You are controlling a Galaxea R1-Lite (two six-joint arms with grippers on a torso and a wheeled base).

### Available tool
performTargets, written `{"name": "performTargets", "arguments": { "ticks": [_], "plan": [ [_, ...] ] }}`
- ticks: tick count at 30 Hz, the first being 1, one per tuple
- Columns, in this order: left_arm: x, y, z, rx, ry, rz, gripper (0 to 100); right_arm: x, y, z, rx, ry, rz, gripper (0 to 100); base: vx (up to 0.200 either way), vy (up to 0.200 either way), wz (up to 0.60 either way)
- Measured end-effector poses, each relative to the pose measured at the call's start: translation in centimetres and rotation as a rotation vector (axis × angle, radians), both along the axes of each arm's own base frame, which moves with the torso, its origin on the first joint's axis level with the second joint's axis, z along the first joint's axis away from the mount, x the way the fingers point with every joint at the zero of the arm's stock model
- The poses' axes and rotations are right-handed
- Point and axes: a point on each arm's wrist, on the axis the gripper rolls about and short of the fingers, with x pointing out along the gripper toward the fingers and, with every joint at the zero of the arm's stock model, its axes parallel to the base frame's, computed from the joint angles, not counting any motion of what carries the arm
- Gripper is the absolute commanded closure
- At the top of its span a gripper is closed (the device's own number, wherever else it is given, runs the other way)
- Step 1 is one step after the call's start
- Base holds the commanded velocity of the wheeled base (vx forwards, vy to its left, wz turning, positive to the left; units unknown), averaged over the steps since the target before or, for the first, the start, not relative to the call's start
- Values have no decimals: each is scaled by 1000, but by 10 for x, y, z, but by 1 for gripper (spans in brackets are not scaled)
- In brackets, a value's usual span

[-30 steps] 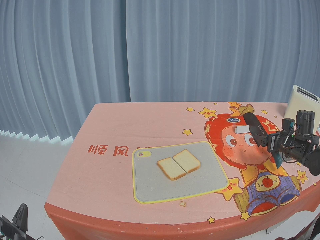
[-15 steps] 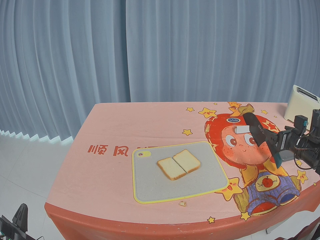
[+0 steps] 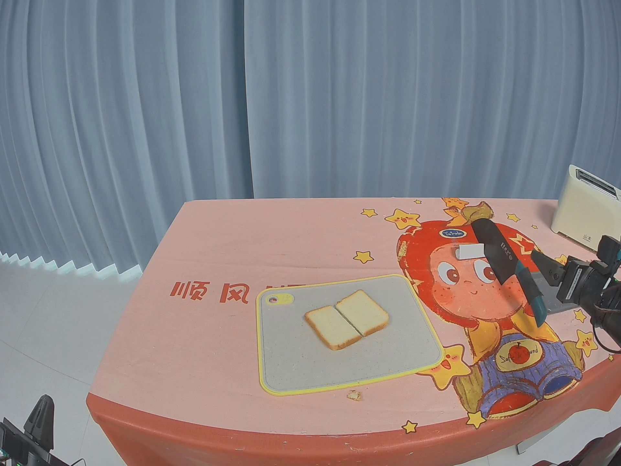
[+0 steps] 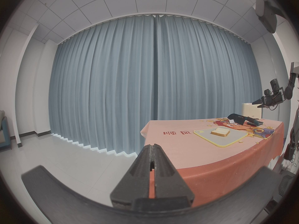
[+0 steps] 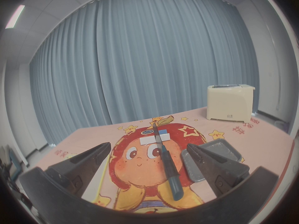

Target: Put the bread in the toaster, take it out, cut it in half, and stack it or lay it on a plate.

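Bright, even light — ceiling panel [image 5: 15, 16] lit, soft faint shadows, wrist views bowed, dark-rimmed at edges

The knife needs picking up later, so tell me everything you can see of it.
The knife has a dark blade and a teal handle. It lies on the tablecloth over the cartoon face, blade toward the curtain, handle toward the near edge, beside a grey tray. The open right gripper is clear of it.
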Motion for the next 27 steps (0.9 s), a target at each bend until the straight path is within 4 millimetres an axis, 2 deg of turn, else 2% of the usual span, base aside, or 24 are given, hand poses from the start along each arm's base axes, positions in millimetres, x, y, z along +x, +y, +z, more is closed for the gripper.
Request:
{"name": "performTargets", "arguments": {
  "ticks": [6,10,16,27],
  "plan": [
    [0,0,0,0,0,0,100,-5,1,4,157,-15,-19,0,0,0,0],
    [0,0,0,0,0,1,100,-9,7,8,202,-30,48,0,0,0,0],
    [0,0,0,0,0,0,100,-17,20,12,152,-47,165,0,0,0,0],
    [0,0,0,0,0,1,100,-31,41,-2,-15,-15,345,0,0,0,0]
  ]
}}
